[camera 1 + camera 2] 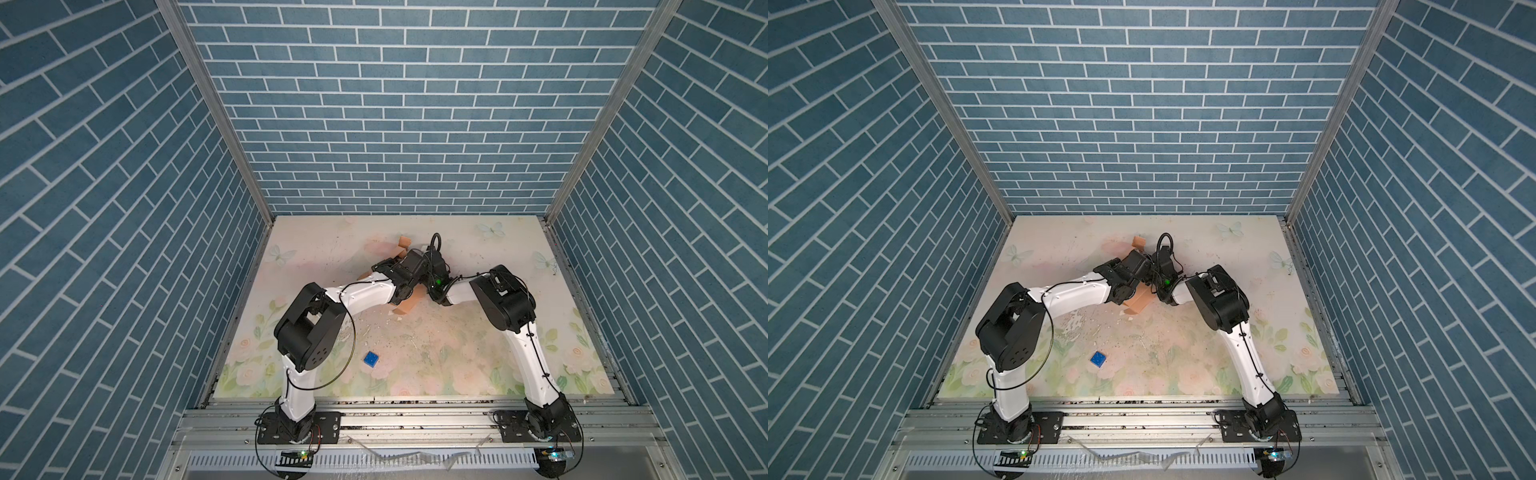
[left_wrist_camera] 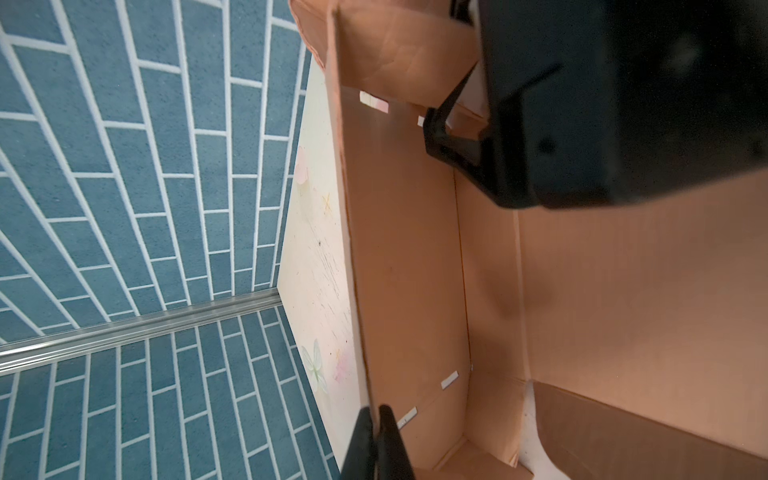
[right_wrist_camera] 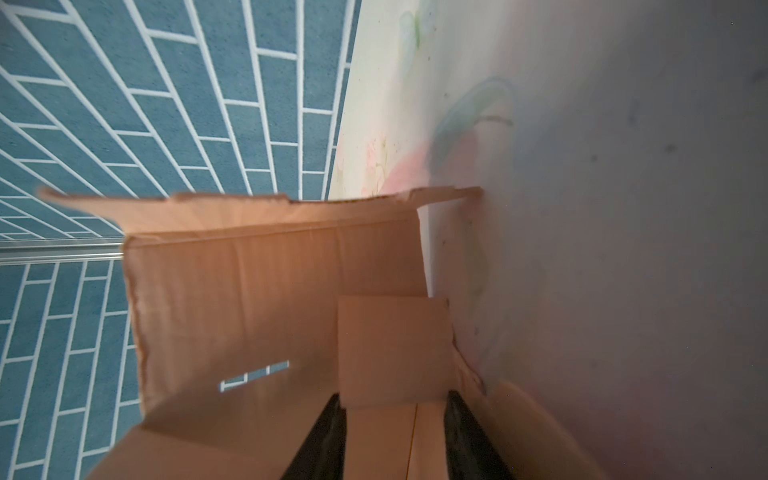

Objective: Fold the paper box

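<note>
The peach-tan paper box (image 1: pixel 406 306) lies mid-table, mostly hidden under both wrists in both top views (image 1: pixel 1138 305). It is partly formed, with walls raised. In the left wrist view my left gripper (image 2: pixel 376 417) is shut on the thin top edge of a long side wall of the paper box (image 2: pixel 407 249). The right gripper's black finger (image 2: pixel 440 137) reaches in at the box's far end. In the right wrist view my right gripper (image 3: pixel 394 415) straddles a folded flap (image 3: pixel 392 349) that fills the gap and touches both fingers. A slotted panel (image 3: pixel 232 299) stands beside it.
A small blue cube (image 1: pixel 371 359) sits on the floral mat (image 1: pixel 457 353) toward the front left, also seen in the other top view as a blue cube (image 1: pixel 1098 359). White paper crumbs (image 1: pixel 397 318) lie near the box. Blue brick walls enclose the table on three sides.
</note>
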### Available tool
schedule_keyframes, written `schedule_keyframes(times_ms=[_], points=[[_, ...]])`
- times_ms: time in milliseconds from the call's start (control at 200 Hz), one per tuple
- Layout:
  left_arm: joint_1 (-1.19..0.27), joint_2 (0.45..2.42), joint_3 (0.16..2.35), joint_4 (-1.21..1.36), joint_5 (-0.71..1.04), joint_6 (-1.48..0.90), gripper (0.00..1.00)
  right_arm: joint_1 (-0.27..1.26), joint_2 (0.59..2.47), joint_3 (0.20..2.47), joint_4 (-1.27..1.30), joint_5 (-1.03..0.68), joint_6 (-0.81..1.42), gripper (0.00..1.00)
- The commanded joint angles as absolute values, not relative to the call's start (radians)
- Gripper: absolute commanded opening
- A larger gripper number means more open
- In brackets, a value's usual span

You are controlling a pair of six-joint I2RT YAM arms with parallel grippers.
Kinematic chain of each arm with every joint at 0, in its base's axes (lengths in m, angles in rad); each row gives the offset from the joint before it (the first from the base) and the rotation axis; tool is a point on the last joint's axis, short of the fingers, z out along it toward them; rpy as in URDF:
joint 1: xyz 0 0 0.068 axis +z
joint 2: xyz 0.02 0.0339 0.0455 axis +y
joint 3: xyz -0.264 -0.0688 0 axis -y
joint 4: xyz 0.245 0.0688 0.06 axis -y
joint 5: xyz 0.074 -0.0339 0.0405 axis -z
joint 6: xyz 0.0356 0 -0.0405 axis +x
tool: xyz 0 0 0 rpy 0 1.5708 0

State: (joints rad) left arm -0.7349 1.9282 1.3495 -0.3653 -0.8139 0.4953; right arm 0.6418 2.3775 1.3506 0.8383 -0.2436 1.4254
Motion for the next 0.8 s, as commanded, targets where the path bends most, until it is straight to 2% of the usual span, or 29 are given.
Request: schedule_keyframes(times_ms=[0,420,715,790], points=[[-0.732,1.914,1.34,-0.392,-0.775,0.499,0.06,0.646,2.328,1.318,0.861,-0.218,1.383,0.4],[-0.727,1.909,1.331,-0.383,-0.775,0.502,0.06,0.627,2.209,1.108,1.01,-0.056,1.266,0.41],[-0.727,1.907,1.33,-0.38,-0.775,0.504,0.06,0.518,2.205,1.061,1.085,-0.082,1.25,0.41],[-0.727,1.904,1.33,-0.38,-0.775,0.504,0.06,0.475,2.22,1.079,1.104,-0.159,1.235,0.41]])
